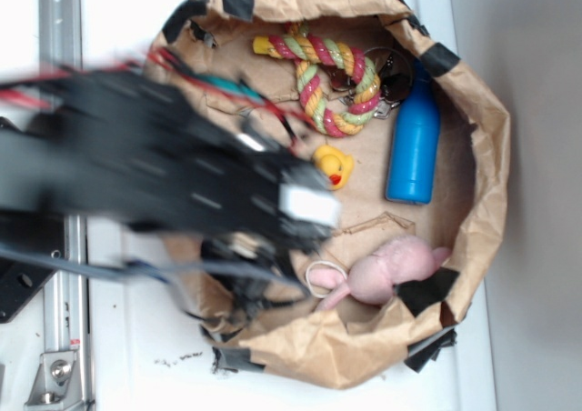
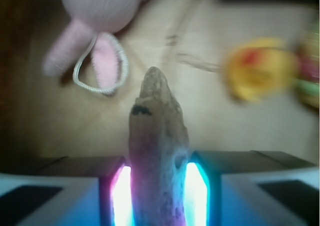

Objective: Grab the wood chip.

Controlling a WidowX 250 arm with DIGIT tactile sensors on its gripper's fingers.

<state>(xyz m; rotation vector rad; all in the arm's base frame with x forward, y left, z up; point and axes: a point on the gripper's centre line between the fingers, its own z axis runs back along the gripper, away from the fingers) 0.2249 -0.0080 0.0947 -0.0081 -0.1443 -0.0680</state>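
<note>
**Inspector:** Progress is being assessed first. In the wrist view the wood chip (image 2: 159, 151) is being held between the two pads of the gripper (image 2: 159, 198), the jaws closing against both of its sides, its pointed end sticking out ahead toward the pink plush toy (image 2: 100, 21).

**Clerk:** Is the grab being judged as complete?

**Inspector:** The clamping itself is being judged as done. Whether the chip is being carried clear of the paper floor cannot be told; the wrist view is blurred, and in the exterior view the chip is being hidden under the blurred arm (image 1: 164, 170). A lift and a firm hold are being taken as what is left.

**Clerk:** And the count, with the plush toy being used as landmark?

**Inspector:** One wood chip is being recorded, just beside the toy's legs. One white cord loop (image 2: 102, 68) is being noted, touching those legs. One yellow rubber duck (image 1: 334, 166) is being noted, near the toy, toward the far rim. One blue bottle (image 1: 414, 143) is being noted, beyond the toy and beside the duck. One striped rope toy (image 1: 323, 79) is being noted, well apart from the plush. All are being contained by one paper-walled enclosure (image 1: 486, 156), its rim patched with several pieces of black tape (image 1: 427, 291).
</note>
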